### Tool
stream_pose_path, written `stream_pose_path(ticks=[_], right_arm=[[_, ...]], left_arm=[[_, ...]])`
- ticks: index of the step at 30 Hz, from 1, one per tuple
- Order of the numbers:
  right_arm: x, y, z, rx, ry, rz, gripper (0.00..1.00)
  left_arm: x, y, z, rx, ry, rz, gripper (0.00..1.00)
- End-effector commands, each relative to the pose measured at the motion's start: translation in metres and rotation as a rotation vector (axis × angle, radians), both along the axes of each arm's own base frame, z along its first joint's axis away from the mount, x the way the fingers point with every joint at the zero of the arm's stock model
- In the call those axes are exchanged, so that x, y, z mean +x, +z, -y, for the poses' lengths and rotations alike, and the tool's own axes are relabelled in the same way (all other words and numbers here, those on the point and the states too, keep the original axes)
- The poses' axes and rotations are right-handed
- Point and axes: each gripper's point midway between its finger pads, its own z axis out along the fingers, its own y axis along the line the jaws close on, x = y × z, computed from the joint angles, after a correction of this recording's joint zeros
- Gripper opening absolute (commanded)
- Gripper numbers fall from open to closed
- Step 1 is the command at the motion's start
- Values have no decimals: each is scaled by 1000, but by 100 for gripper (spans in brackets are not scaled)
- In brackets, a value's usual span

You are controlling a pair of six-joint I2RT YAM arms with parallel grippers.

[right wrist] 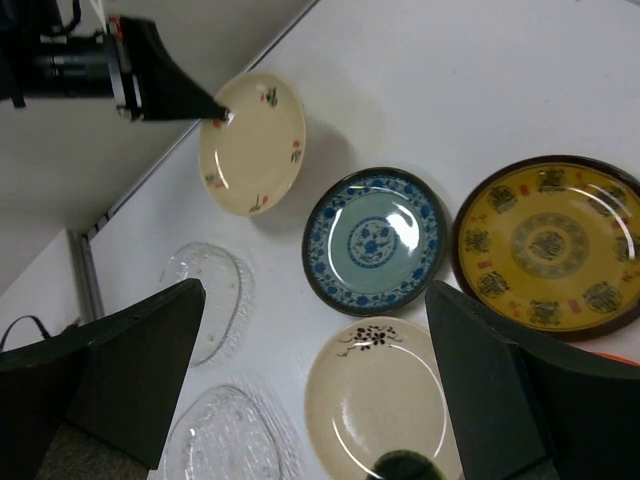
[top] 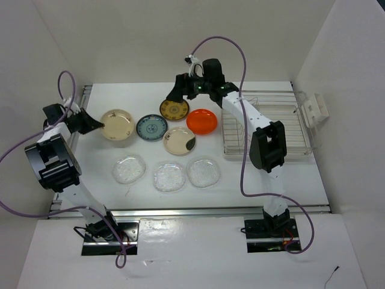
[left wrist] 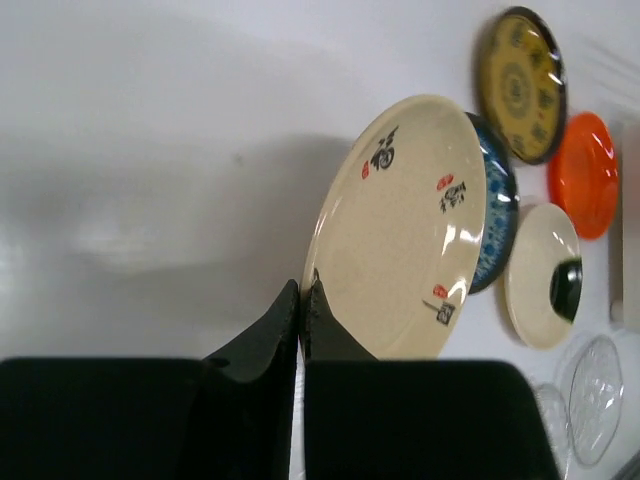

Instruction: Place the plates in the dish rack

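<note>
My left gripper (left wrist: 303, 288) is shut on the near rim of the tan plate (left wrist: 410, 225), at the far left of the table (top: 117, 124). That plate looks tipped up at the gripped edge. Beside it lie the teal patterned plate (top: 151, 127), the brown and gold plate (top: 174, 109), the orange plate (top: 201, 121) and the cream plate with a dark patch (top: 179, 140). Three clear glass plates (top: 169, 176) form a row nearer the arms. My right gripper (right wrist: 315, 292) hangs open above the brown and gold plate, holding nothing. The dish rack (top: 267, 129) stands at the right with no plates in it.
White walls close in the table on the left, back and right. A metal rail (top: 180, 212) runs along the near edge, and another rail (top: 81, 102) runs down the left side by the left gripper. A white bracket (top: 315, 107) sits at the right end of the rack.
</note>
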Motion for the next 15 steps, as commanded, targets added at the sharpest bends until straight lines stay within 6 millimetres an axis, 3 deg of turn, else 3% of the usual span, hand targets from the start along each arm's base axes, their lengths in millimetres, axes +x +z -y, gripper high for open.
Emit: stream_pose_path(ticks=[1, 3, 4, 5, 10, 13, 15], right_arm=[[-13, 28, -29, 81, 109, 65, 100], [-17, 31, -36, 94, 128, 70, 100], [-17, 25, -39, 99, 143, 54, 100], [-20, 25, -45, 101, 154, 56, 100], [-26, 31, -59, 138, 179, 68, 100], [-24, 21, -65, 136, 171, 54, 100], [-26, 21, -69, 138, 165, 46, 100]], left_arm=[[23, 103, 23, 123, -221, 269, 0], [30, 117, 40, 194, -292, 285, 0], [26, 116, 50, 177, -320, 248, 0], [32, 127, 53, 193, -338, 266, 0], [35, 144, 102, 166, -435, 301, 0], [34, 156, 126, 147, -475, 346, 0], [32, 163, 134, 135, -499, 375, 0]])
